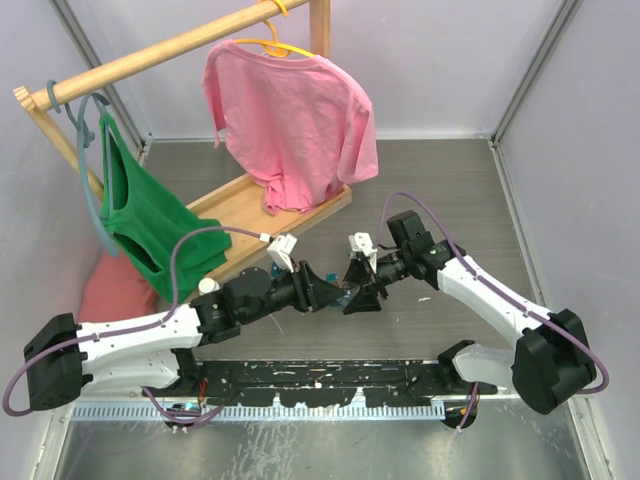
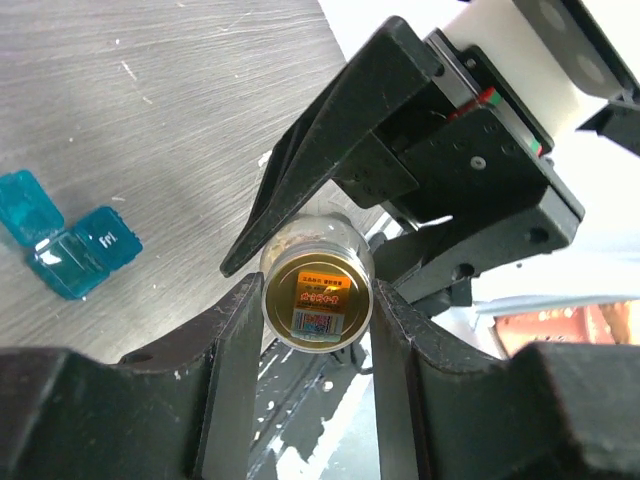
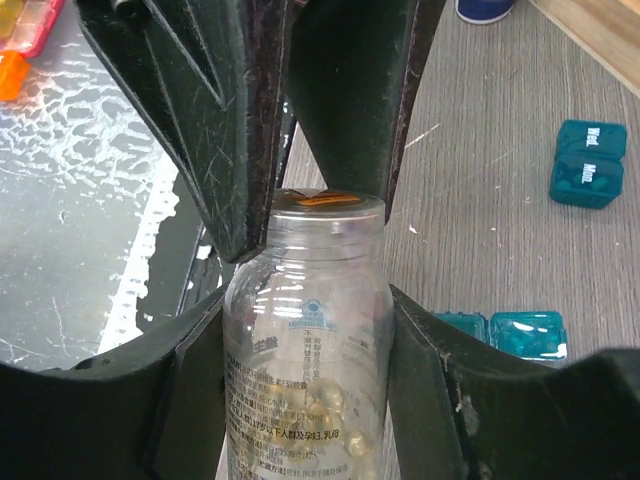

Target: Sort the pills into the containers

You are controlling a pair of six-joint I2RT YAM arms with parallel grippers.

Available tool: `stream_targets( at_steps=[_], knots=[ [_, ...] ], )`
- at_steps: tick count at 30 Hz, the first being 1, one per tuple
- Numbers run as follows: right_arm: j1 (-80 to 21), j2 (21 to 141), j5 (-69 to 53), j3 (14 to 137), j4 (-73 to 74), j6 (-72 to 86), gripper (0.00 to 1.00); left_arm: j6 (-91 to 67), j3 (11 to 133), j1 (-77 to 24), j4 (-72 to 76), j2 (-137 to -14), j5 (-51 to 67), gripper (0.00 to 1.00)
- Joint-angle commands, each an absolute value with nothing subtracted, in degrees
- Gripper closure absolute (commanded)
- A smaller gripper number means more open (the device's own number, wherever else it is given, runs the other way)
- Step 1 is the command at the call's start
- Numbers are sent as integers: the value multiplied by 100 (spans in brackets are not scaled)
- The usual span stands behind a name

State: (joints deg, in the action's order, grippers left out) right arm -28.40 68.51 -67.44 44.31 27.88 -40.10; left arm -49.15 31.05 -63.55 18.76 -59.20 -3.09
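A clear pill bottle with yellowish softgel pills inside is held between both grippers above the table. My right gripper is shut on the bottle's body. My left gripper is shut on the bottle's gold cap. In the top view the left gripper and right gripper meet tip to tip at the table's middle. A teal container lies on the table with lids open. Two teal containers show in the right wrist view, one farther off and one beside my right finger.
A wooden clothes rack stands at the back left with a pink shirt and a green top. An orange and red pill box lies near the arm bases. A black rail runs along the near edge.
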Motion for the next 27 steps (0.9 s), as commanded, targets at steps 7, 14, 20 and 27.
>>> stream_targets(
  at_steps=[7,14,20,27],
  knots=[
    [-2780,6839,-6382,4663,2397,-4030,99,-5801,3549,-6496,1334,-5885,-998,74],
    [-2774,6821,-6536,4667,2486,-4150,99,-4960,3461,-6491,1067,-5578,-911,4],
    [-2760,6823,-6627,4740,2809,-4622,99,-3259,2456,-6494,2327,-5092,-558,2],
    [-2762,6833,-6694,4798,3226,-5178,99,494,2057,-6495,3208,-5012,1029,2]
  ],
)
